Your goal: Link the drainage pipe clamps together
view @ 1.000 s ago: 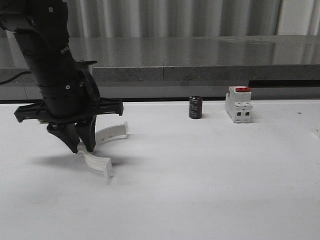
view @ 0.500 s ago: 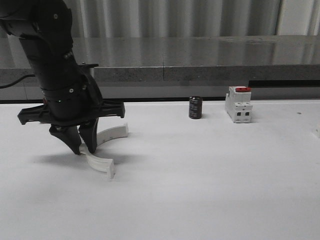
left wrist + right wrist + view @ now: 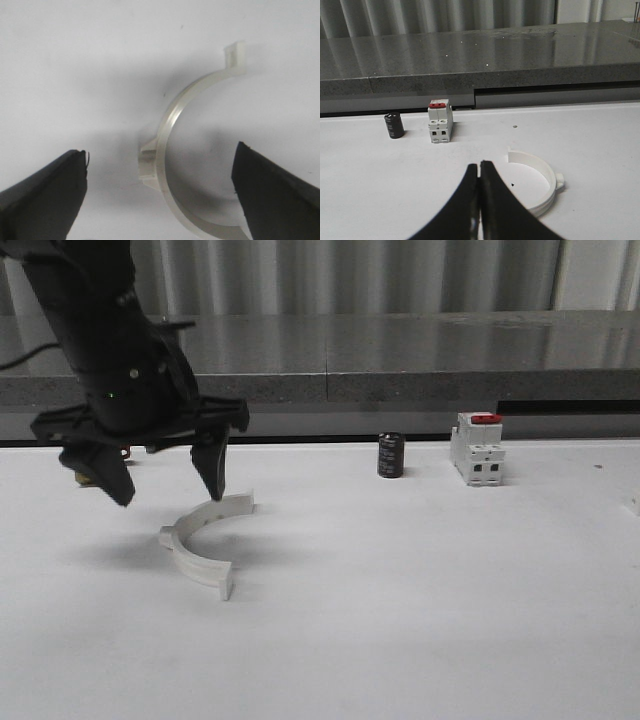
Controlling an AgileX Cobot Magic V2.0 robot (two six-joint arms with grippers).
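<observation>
One white drainage pipe clamp [image 3: 197, 565] lies flat on the table at the left, a half-ring with its open side facing right. My left gripper [image 3: 163, 485] hangs open just above it, not touching. In the left wrist view the clamp [image 3: 167, 120] and its side lug lie between the two wide-spread black fingers [image 3: 45, 195]. The other clamp [image 3: 547, 182] shows in the right wrist view, lying on the table just beyond and to one side of my right gripper [image 3: 479, 165]. That gripper is shut with nothing between its fingers.
A small black cylinder [image 3: 390, 455] and a white block with a red top [image 3: 477, 448] stand at the back of the table, right of centre. A grey stone ledge [image 3: 400, 350] runs behind the table. A small brass-coloured piece [image 3: 83, 477] peeks out behind the left finger.
My left gripper was shut on the clamp's side lug and holding it tilted. It has opened and risen, and the clamp now lies flat on the table.
</observation>
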